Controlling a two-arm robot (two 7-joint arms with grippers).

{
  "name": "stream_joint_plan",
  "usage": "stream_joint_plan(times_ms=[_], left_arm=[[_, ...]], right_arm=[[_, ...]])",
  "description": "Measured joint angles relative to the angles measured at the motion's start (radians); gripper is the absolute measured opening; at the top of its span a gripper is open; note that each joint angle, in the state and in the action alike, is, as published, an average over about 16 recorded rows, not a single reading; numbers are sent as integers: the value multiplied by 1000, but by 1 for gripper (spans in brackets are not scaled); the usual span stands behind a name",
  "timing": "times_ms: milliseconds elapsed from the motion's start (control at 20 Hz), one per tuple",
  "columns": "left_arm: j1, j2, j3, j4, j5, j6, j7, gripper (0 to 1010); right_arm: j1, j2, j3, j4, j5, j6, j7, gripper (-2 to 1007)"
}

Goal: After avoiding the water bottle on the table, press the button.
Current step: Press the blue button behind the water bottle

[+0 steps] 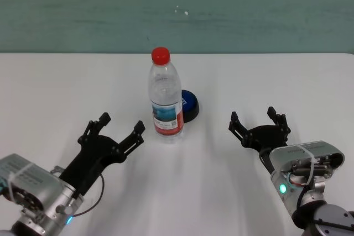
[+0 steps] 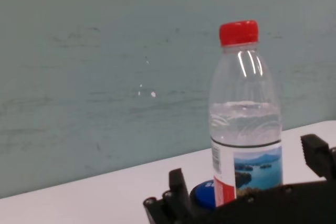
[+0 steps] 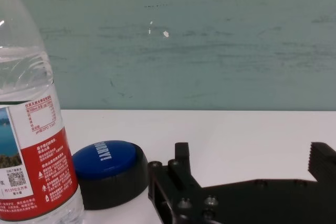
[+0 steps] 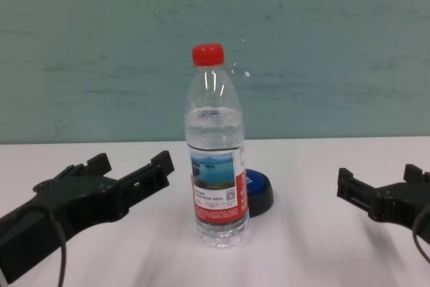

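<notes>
The water bottle (image 1: 165,96) stands upright at the middle of the white table (image 1: 276,81); it also shows in the chest view (image 4: 216,146), the left wrist view (image 2: 244,124) and the right wrist view (image 3: 31,135). The blue button (image 1: 189,105) sits just behind and to the right of it, partly hidden by it (image 4: 259,191) (image 3: 109,171) (image 2: 203,195). My left gripper (image 1: 114,126) is open, to the near left of the bottle. My right gripper (image 1: 259,121) is open, to the right of the button. Neither touches anything.
A teal wall (image 1: 177,9) rises behind the table's far edge. Bare white tabletop lies on both sides of the bottle and between the two grippers.
</notes>
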Motion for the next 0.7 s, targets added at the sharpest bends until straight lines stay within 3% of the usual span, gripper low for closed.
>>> stream_joint_plan(times_ms=[700], left_arm=[[-5, -2, 6, 7, 0, 1, 1, 1010]], right_arm=[[0, 0, 0, 0, 0, 0, 0, 1004]])
